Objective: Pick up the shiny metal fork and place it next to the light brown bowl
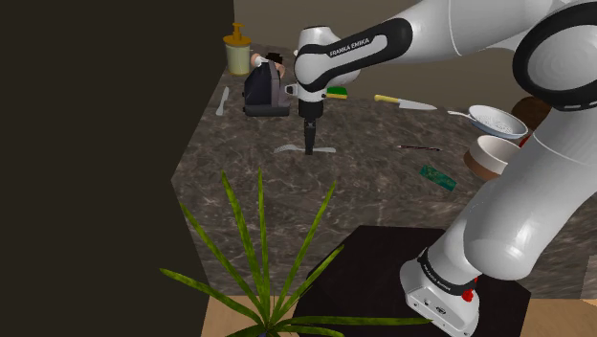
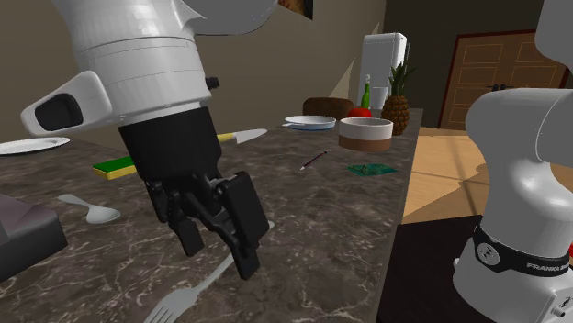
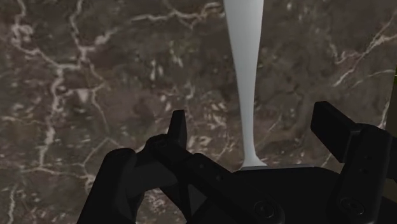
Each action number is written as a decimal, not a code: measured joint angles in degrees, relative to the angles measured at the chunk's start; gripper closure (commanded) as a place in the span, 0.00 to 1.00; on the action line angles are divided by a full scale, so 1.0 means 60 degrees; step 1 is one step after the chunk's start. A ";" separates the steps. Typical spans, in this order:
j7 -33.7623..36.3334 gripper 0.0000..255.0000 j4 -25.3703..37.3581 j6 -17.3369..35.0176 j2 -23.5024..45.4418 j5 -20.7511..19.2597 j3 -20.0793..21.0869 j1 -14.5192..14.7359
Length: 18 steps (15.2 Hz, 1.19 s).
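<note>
A pale grey fork (image 1: pixel 288 149) lies flat on the dark marble counter (image 1: pixel 364 191), with its tines (image 2: pixel 179 298) toward the second exterior view's lower left. My gripper (image 1: pixel 309 147) points straight down over the fork's middle. In the wrist view the gripper (image 3: pixel 254 127) is open, and the slim handle (image 3: pixel 245 76) runs between the fingers (image 3: pixel 179 126) without touching either. The fingertips hang low over the counter (image 2: pixel 220 259). The light brown bowl (image 1: pixel 490 156) stands far off at the shoulder view's right, near the counter edge (image 2: pixel 365 133).
A yellow-handled knife (image 1: pixel 402 101), a green-yellow sponge (image 1: pixel 337 92), a dark appliance (image 1: pixel 265 91), a spoon (image 1: pixel 222 101) and a soap bottle (image 1: pixel 237 48) line the back. Between fork and bowl lie a thin pen (image 1: pixel 419 147) and a green card (image 1: pixel 437 177). A leafy plant (image 1: pixel 268 268) stands in front.
</note>
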 measured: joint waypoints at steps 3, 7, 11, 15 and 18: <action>-0.0002 0.00 -0.0013 0.0015 0.0000 0.0001 0.0000 0.0000; -0.0004 1.00 -0.0008 0.0011 -0.0011 0.0001 0.0002 0.0002; -0.0006 1.00 -0.0012 0.0016 -0.0029 0.0002 0.0003 0.0002; 0.0007 1.00 0.0026 -0.0045 -0.0039 -0.0003 0.0002 0.0002; 0.0038 1.00 0.0146 -0.0331 -0.0193 -0.0031 -0.0004 0.0000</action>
